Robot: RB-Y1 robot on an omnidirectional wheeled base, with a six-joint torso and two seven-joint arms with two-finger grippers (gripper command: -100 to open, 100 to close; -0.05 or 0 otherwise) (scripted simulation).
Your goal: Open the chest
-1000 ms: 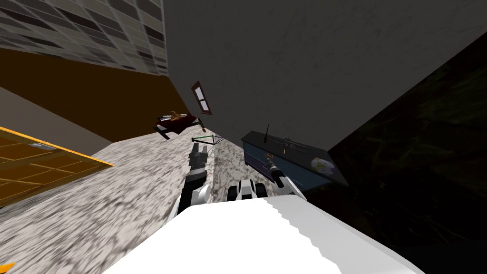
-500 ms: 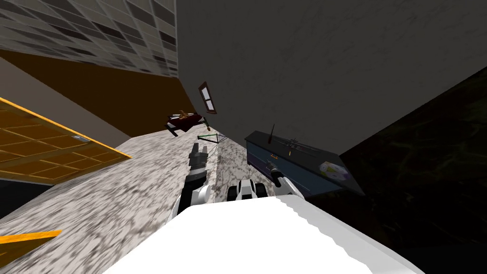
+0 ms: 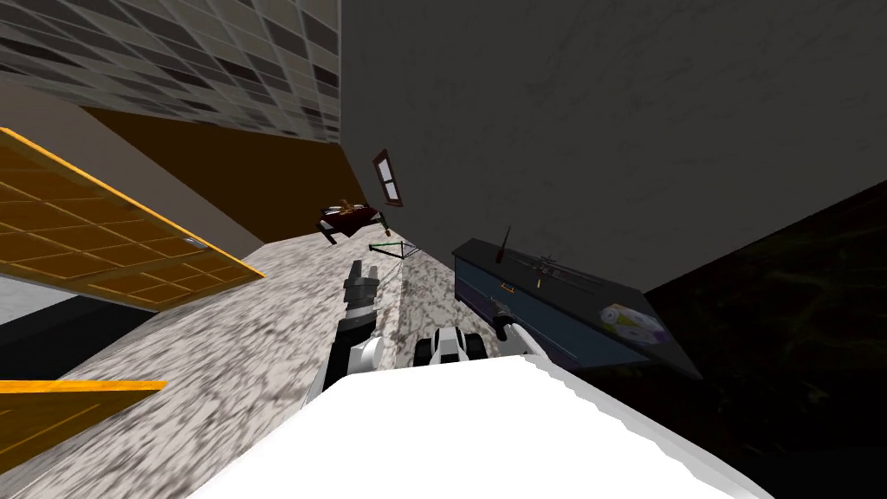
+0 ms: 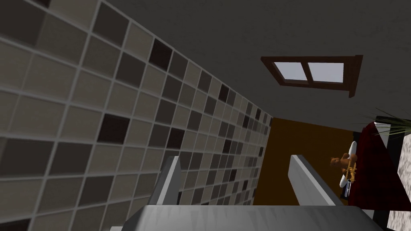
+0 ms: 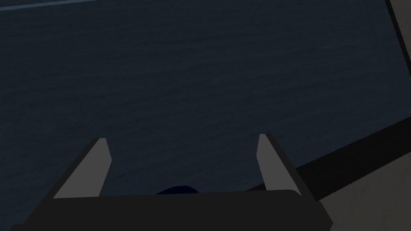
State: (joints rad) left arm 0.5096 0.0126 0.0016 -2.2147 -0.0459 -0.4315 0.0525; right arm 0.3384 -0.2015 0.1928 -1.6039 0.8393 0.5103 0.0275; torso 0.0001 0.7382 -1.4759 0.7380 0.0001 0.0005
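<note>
Stands on a mottled grey floor (image 3: 260, 346) beside a dark grey wall (image 3: 563, 130). Sees an orange panelled door (image 3: 104, 234) at 9 o'clock of the head view. Finds the chest (image 3: 563, 303), long and dark blue, set against the wall at 3 o'clock. Points the right gripper (image 5: 182, 138) at the chest's flat blue front from close by, fingers spread apart and holding nothing. Holds the left gripper (image 4: 233, 157) out toward 12 o'clock above the floor, fingers likewise apart and empty. Notes a small pale patterned object (image 3: 632, 322) on the chest's top.
</note>
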